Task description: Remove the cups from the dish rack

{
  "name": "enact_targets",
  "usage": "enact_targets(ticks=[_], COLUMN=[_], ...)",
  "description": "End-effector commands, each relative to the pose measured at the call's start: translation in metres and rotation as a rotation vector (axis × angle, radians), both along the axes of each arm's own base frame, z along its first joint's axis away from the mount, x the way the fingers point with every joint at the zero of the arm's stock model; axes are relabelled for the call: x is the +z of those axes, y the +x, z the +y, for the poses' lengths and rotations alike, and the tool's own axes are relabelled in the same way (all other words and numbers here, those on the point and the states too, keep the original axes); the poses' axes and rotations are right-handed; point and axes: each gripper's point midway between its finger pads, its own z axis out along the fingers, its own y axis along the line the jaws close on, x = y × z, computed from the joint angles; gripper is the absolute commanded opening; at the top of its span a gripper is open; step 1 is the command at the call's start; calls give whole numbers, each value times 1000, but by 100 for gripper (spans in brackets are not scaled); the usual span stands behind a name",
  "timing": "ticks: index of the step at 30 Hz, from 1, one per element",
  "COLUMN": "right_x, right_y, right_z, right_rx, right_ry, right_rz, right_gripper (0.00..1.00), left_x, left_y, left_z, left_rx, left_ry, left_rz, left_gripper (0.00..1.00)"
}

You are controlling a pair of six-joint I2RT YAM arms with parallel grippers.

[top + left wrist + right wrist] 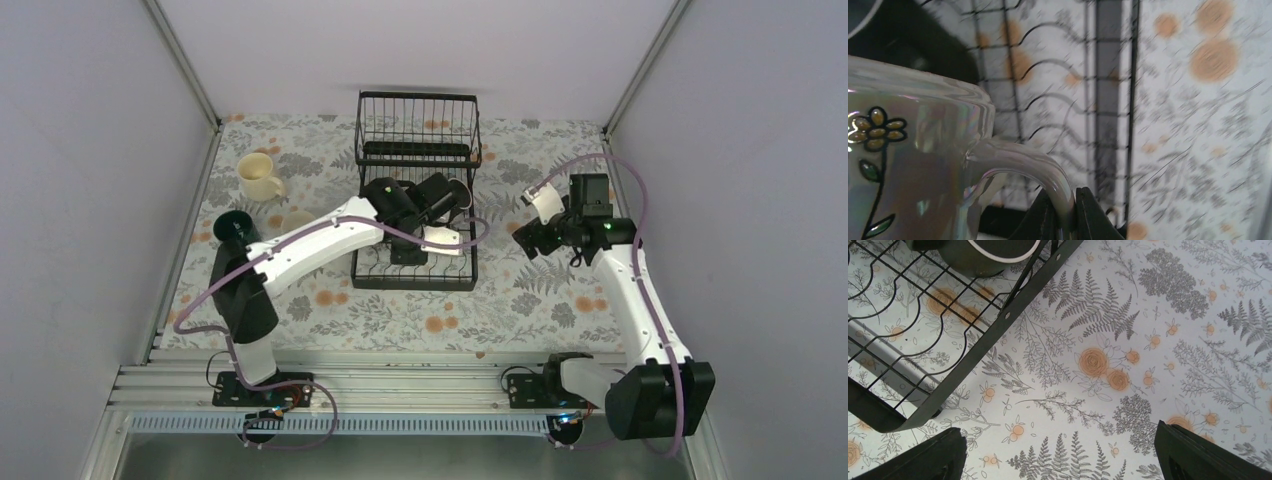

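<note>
Mid-unload, the left hand pinches the off-white mug by its handle over the rack, the right hand wide open and empty; next, probably lift it clear onto the bench.

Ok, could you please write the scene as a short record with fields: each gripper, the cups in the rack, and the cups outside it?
left gripper: shut on the handle of the off-white mug, over the dish rack
mug lifted or resting: cannot tell
right gripper: open, empty, above the tablecloth beside a rack corner
also in rack: dark mug with a pale rim
outside, left of rack: cream mug, dark green mug
</note>
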Motion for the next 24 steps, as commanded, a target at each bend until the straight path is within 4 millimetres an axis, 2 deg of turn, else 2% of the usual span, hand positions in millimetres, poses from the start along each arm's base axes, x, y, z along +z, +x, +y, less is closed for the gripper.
enact_targets(ticks=[1, 5, 12, 19, 24], right_x=[21, 43, 87, 107, 137], right_y=[7, 10, 10, 0, -11], right_z=[0, 1, 7, 20, 35], right_rx=[30, 89, 264, 543, 745], right_ry=[-10, -51, -138, -247, -311], right_rz=[-24, -57, -138, -199, -340], right_gripper=[97, 97, 95, 92, 92], left_x=[35, 41, 46, 72, 81], left_y=[23, 23, 36, 54, 64], left_z=[32, 44, 66, 50, 41], left_rx=[-52, -149, -270, -334, -422], left_ry=[195, 347, 645, 789, 886], left_rz=[-316, -426, -643, -799, -891], left_gripper=[2, 2, 2, 2, 2])
